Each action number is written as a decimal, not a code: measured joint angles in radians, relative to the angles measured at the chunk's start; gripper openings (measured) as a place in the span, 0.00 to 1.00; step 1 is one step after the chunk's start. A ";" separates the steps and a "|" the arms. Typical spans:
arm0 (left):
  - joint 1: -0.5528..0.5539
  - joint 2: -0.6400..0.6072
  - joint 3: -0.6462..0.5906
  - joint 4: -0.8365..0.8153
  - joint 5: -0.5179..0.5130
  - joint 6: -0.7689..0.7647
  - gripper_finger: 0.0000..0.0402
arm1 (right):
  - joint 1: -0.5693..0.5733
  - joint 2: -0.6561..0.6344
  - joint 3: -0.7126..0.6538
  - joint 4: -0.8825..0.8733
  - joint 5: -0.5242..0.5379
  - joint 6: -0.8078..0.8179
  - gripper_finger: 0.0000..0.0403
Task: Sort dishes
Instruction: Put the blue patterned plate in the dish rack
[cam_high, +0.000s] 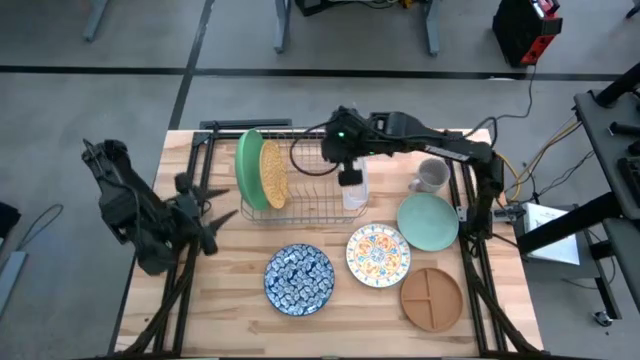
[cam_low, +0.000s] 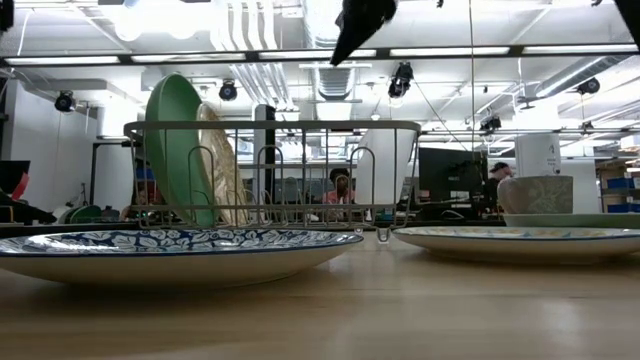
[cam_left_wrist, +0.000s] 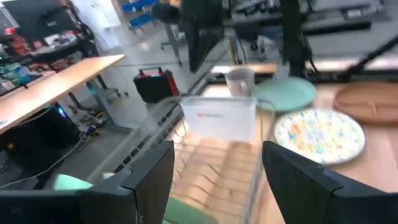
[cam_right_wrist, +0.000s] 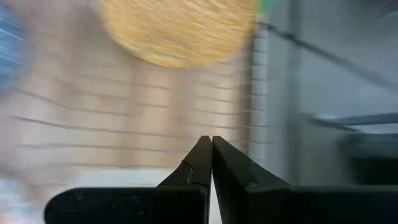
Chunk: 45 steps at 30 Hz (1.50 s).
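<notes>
A large green plate (cam_high: 247, 169) and a gold speckled plate (cam_high: 273, 173) stand on edge in the left end of the wire dish rack (cam_high: 300, 195). Flat on the table lie a blue patterned plate (cam_high: 299, 279), a white floral plate (cam_high: 378, 254), a pale teal plate (cam_high: 428, 221) and a brown divided plate (cam_high: 432, 297). My right gripper (cam_right_wrist: 211, 149) hangs shut above the rack's right half (cam_low: 345, 45), fingers pointing down, holding nothing. My left gripper (cam_high: 220, 214) waits open at the table's left, left of the rack, its fingers (cam_left_wrist: 149, 180) apart and empty.
A small grey mug (cam_high: 430, 176) stands at the far right, behind the teal plate. A white holder (cam_high: 355, 190) sits on the rack's right end. Bare wood shows along the near edge to the left of the blue plate. People sit in the room beyond the table.
</notes>
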<state>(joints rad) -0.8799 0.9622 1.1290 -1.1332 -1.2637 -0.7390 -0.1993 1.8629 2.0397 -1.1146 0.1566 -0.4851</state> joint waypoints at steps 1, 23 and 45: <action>0.000 0.021 0.000 0.000 0.022 -0.004 0.58 | 0.005 -0.014 -0.009 -0.018 -0.051 0.044 0.00; 0.000 0.423 0.000 0.025 0.420 -0.113 0.02 | 0.336 -0.348 -0.739 0.311 -0.106 0.761 0.00; -0.037 0.747 0.000 0.267 0.500 -0.096 0.00 | 0.574 -0.268 -1.064 0.953 -0.007 1.276 0.01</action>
<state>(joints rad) -0.9164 1.7089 1.1290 -0.8658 -0.7637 -0.8352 0.3743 1.5948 0.9752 -0.1613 0.1498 0.7905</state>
